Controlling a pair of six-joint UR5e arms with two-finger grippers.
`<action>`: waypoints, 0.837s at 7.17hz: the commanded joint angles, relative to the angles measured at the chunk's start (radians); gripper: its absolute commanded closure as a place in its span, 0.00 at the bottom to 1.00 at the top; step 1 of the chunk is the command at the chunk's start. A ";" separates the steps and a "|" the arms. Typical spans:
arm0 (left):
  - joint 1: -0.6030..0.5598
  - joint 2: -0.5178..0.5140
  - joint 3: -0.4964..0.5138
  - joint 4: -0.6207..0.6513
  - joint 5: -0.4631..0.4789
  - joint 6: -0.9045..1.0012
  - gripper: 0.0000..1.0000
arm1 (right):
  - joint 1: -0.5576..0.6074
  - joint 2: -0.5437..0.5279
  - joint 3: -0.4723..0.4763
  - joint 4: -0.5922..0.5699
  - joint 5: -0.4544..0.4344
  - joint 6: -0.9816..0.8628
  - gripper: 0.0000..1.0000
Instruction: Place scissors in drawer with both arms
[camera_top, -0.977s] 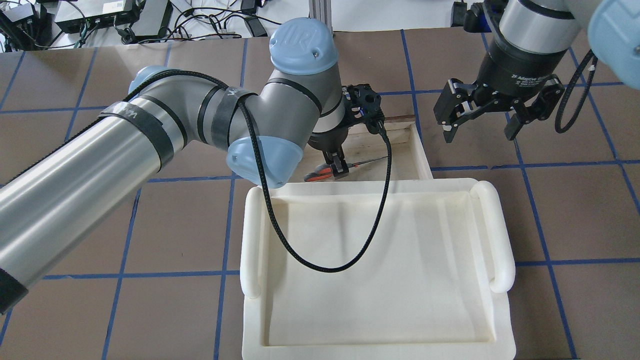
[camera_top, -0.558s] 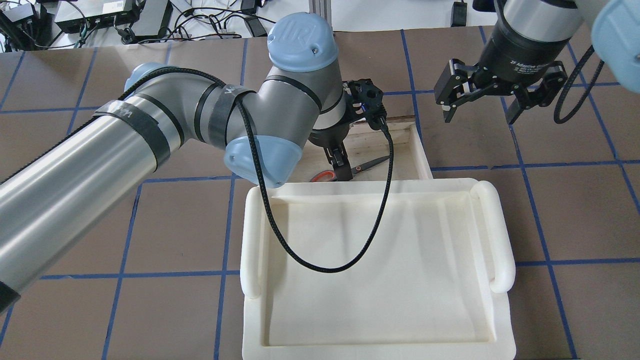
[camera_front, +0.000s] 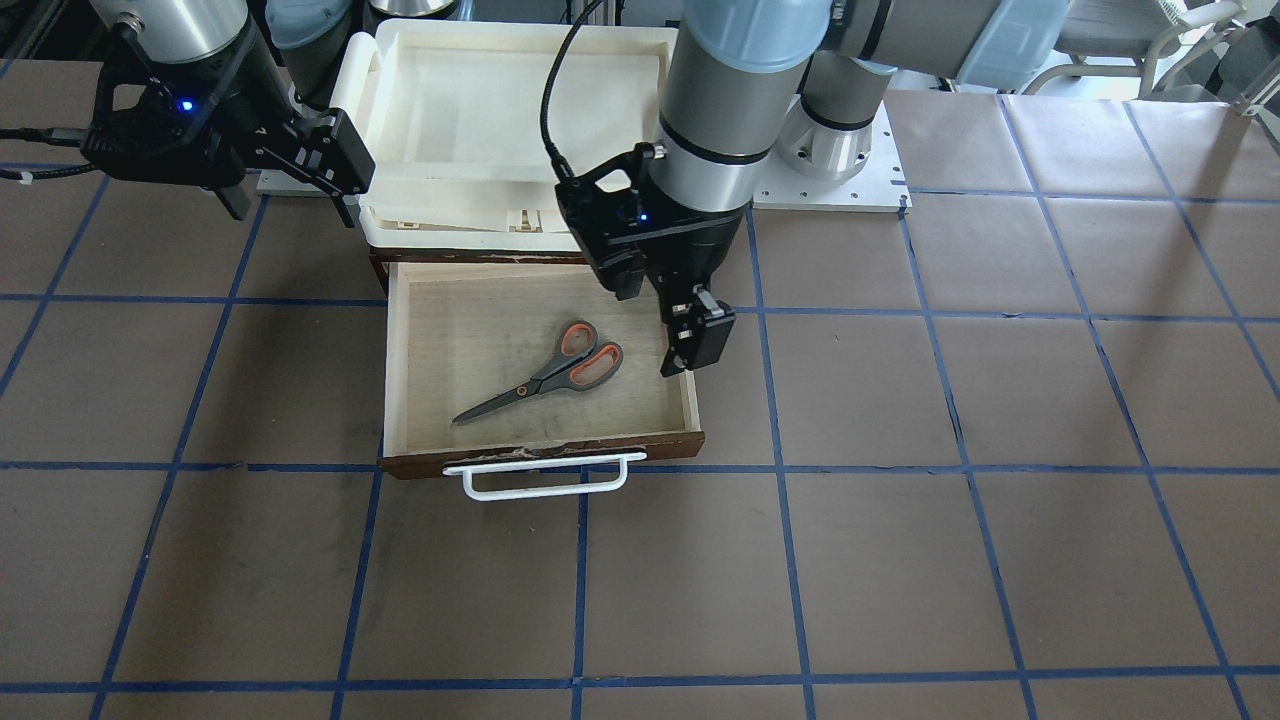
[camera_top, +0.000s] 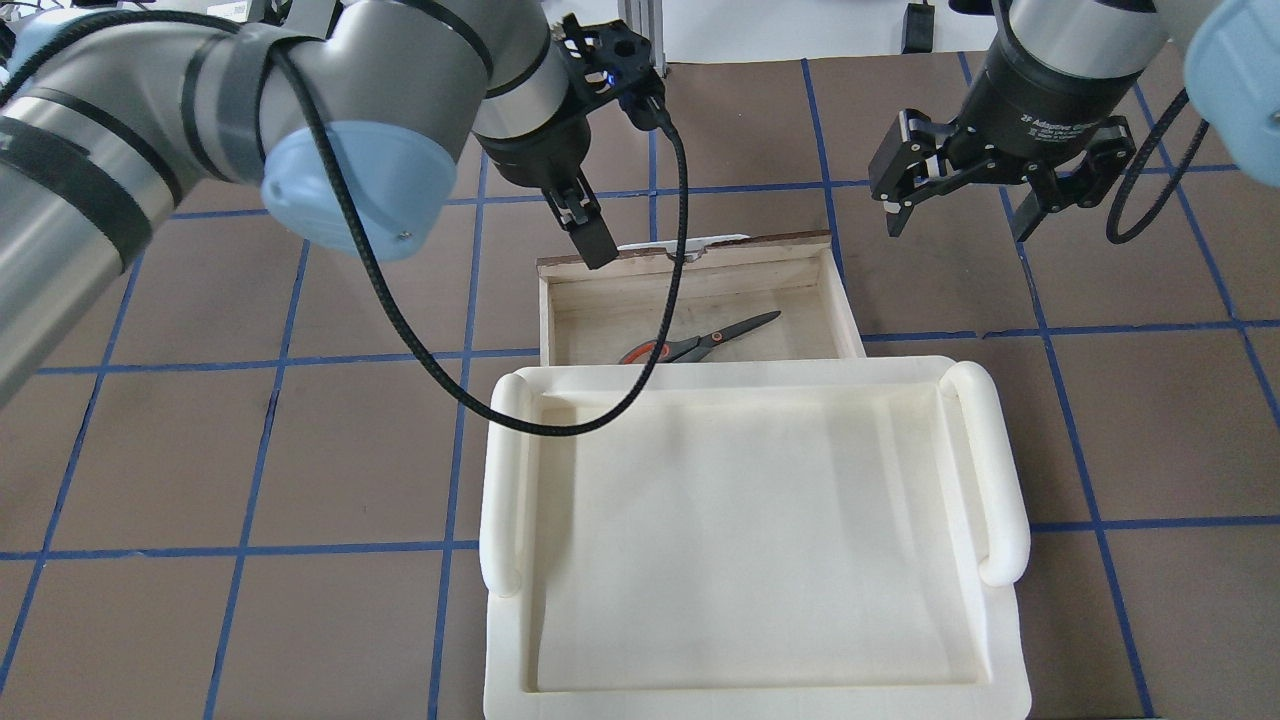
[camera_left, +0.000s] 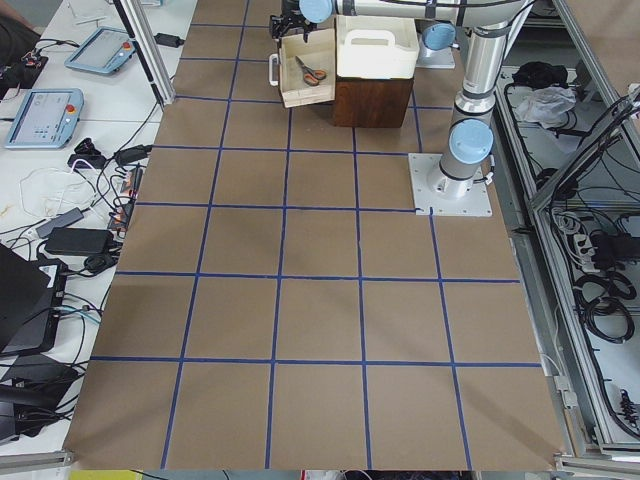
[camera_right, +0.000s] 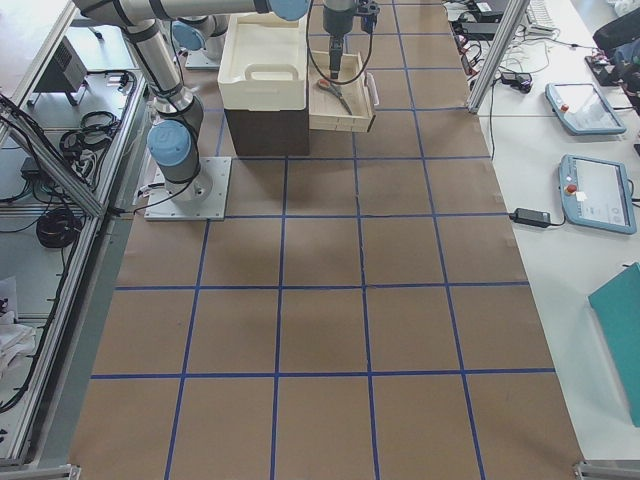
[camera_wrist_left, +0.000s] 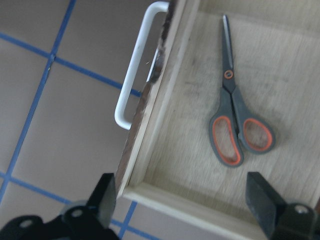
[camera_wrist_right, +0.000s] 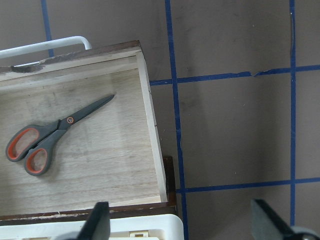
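The scissors (camera_front: 545, 375) lie flat on the pale floor of the open drawer (camera_front: 395, 370), orange-lined handles toward the cabinet and blades toward the white bar handle (camera_front: 545, 488). They also show in the overhead view (camera_top: 700, 342) and in both wrist views (camera_wrist_left: 235, 125) (camera_wrist_right: 55, 132). My left gripper (camera_front: 660, 310) is open and empty. It hovers above the drawer's front corner on my left (camera_top: 585, 225). My right gripper (camera_top: 958, 222) is open and empty. It hangs above the table just beyond the drawer's right side wall (camera_wrist_right: 152, 135).
A cream-white plastic tray (camera_top: 1000, 480) sits on top of the dark brown cabinet (camera_left: 370, 100) behind the drawer. The brown table with blue grid tape (camera_front: 900, 500) surrounds it. The left wrist cable (camera_top: 640, 380) droops over the drawer and tray.
My left gripper has let go of the scissors, risen and moved to the drawer's front left corner. The scissors now lie loose in the drawer. The right gripper barely moved.
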 joint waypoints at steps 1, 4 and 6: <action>0.198 0.093 0.032 -0.181 -0.010 0.003 0.08 | 0.001 0.003 0.001 -0.001 0.005 -0.002 0.00; 0.305 0.199 0.026 -0.254 0.078 -0.316 0.06 | 0.001 0.009 0.001 -0.001 0.005 0.001 0.00; 0.337 0.215 0.017 -0.272 0.076 -0.616 0.03 | 0.001 0.011 0.001 0.000 0.011 0.001 0.00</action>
